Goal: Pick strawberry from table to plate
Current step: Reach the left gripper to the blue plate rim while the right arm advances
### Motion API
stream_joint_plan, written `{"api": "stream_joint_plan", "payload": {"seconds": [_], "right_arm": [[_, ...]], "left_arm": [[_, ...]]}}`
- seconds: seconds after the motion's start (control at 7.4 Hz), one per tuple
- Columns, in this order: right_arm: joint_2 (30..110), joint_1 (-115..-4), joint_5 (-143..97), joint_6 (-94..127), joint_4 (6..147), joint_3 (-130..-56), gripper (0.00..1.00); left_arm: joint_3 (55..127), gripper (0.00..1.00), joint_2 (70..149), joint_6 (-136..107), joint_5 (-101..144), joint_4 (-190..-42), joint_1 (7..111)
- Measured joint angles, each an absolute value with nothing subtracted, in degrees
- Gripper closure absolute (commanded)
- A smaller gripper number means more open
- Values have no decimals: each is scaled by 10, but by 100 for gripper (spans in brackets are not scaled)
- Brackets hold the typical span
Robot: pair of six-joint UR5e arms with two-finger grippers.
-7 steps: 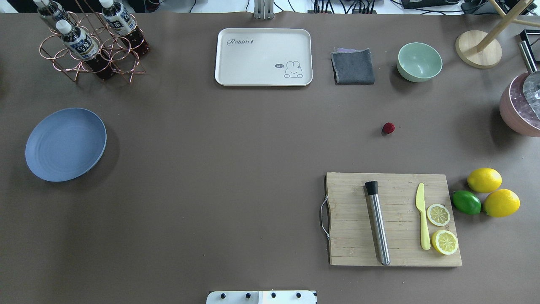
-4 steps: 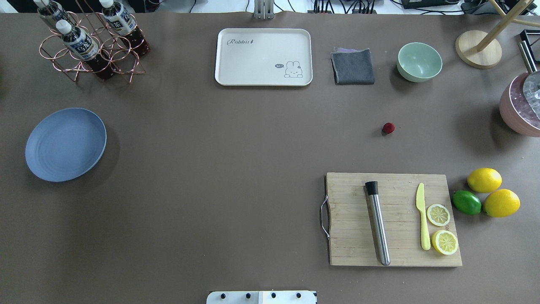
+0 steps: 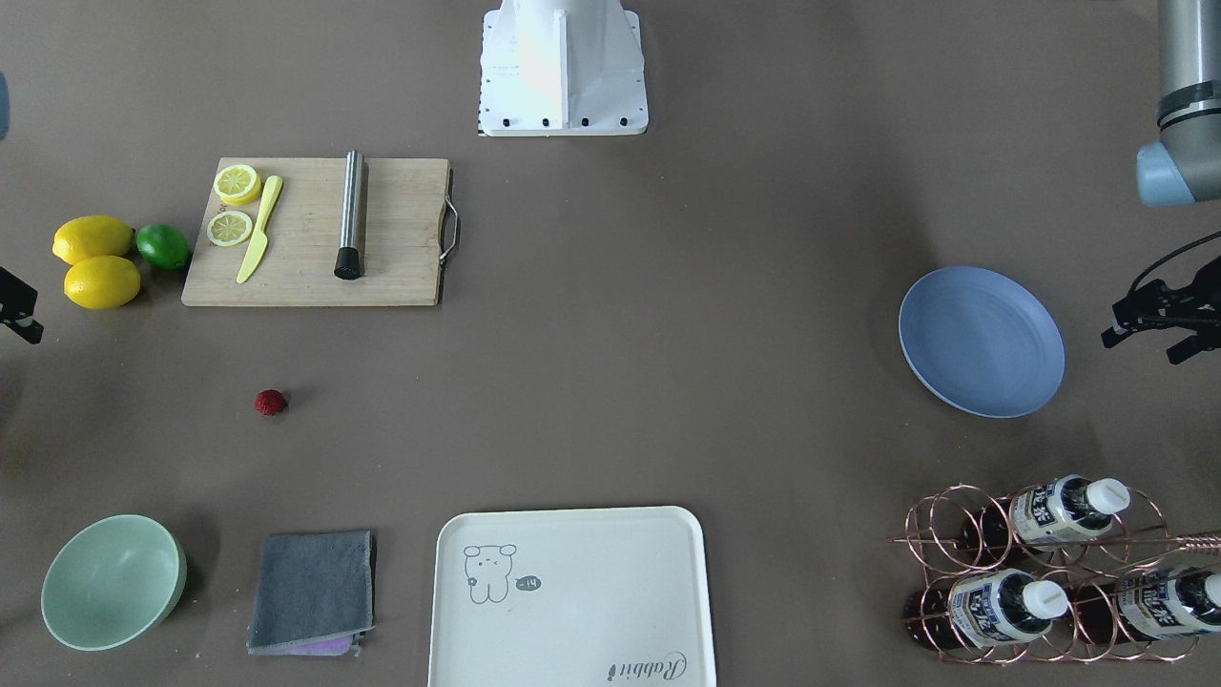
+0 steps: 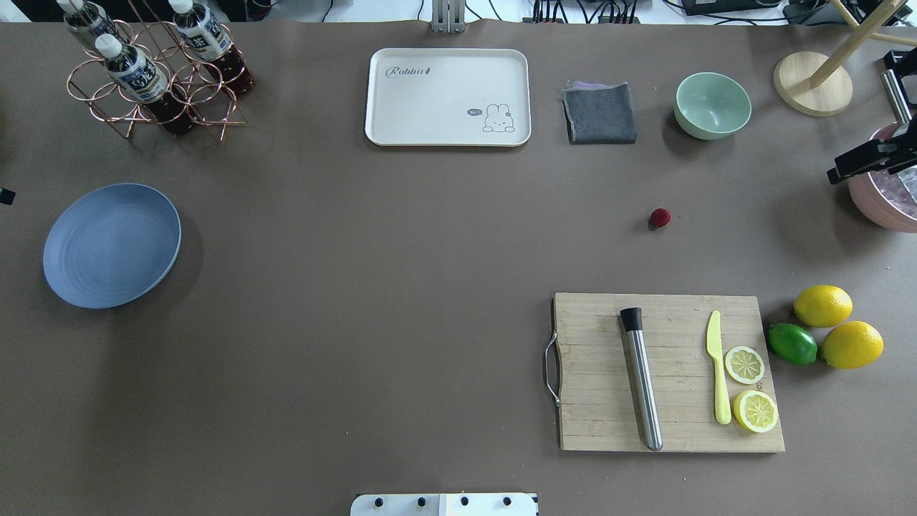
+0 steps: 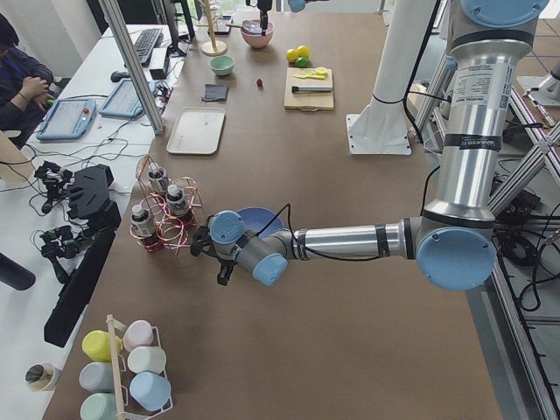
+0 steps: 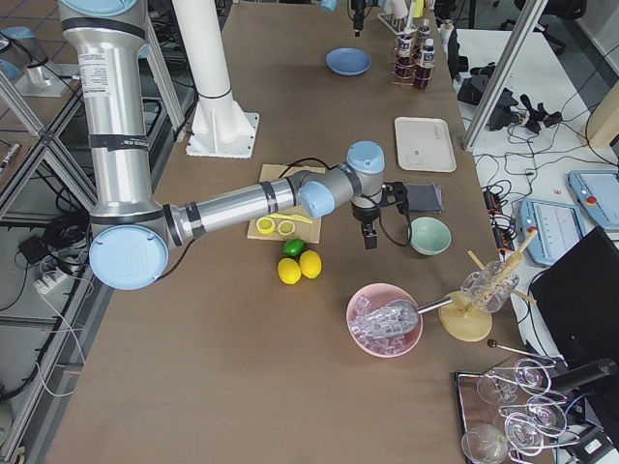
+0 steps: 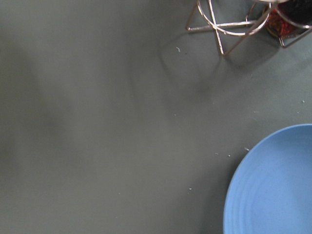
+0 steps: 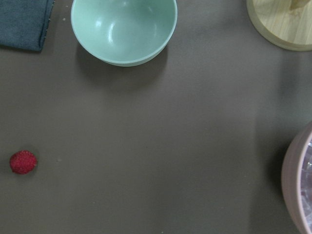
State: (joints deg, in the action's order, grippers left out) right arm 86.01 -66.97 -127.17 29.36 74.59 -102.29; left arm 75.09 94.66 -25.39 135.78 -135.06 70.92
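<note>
The strawberry, a small dark red berry, lies on the bare table between the mint bowl and the cutting board; it also shows in the front view and low left in the right wrist view. The blue plate sits empty at the far left, its rim in the left wrist view. My right gripper hovers at the right edge, well right of the berry. My left gripper hangs just outside the plate. Neither gripper's jaw gap shows clearly.
A cutting board carries a steel muddler, a yellow knife and lemon slices; lemons and a lime lie beside it. Behind are a mint bowl, grey cloth, cream tray, bottle rack and pink ice bowl.
The right gripper has come into the overhead view at the right edge, and a bit of the left arm shows at the left edge. The strawberry and plate have not moved.
</note>
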Motion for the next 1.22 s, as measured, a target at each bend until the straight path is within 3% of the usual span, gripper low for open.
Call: {"api": "stream_joint_plan", "payload": {"seconds": [0.14,0.27,0.41,0.68,0.81,1.22], "right_arm": [[858,-654,-1266,322,731,-1023,0],[856,-645,-1261,335,724,-1024,0],[856,-642,-1259,339,721,-1024,0],[853,-640,-1258,341,720,-1024,0],[852,-640,-1257,341,720,-1023,0],[852,-640,-1257,340,720,-1023,0]], "left_arm": [[739,4,947,-286,1348,-1385,686],[725,17,950,-310,1337,-1415,666],[717,52,953,-327,1329,-1432,656],[713,93,956,-336,1327,-1441,650],[713,100,957,-336,1328,-1442,647],[723,100,961,-337,1351,-1444,642]]}}
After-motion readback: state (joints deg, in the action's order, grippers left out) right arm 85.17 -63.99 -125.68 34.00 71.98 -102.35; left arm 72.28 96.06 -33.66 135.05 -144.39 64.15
